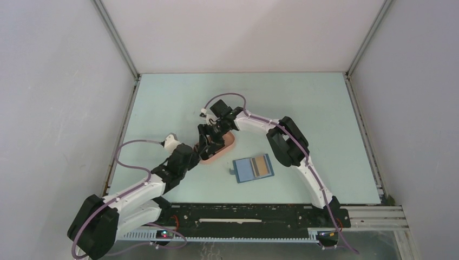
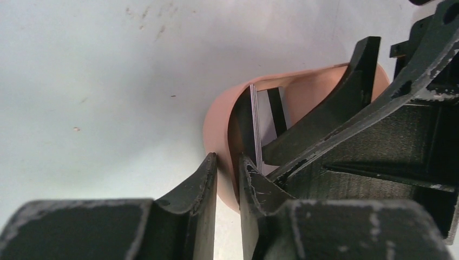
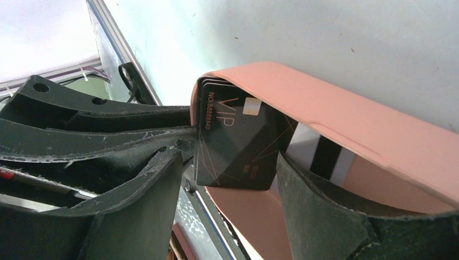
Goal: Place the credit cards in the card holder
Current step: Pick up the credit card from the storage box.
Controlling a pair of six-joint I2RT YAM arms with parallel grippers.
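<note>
Left fingers are straddling the tray wall with a narrow gap, and I cannot tell whether they are pinching it; cards are standing on edge inside, against that wall; right fingers are spreading wide around the black one, close to its edges, though a firm grip is unclear. Holder is lying open, well apart to the right, a tan card in it; lifting risks dragging the stack along or tipping the tray, if the wall is going unheld.
</note>
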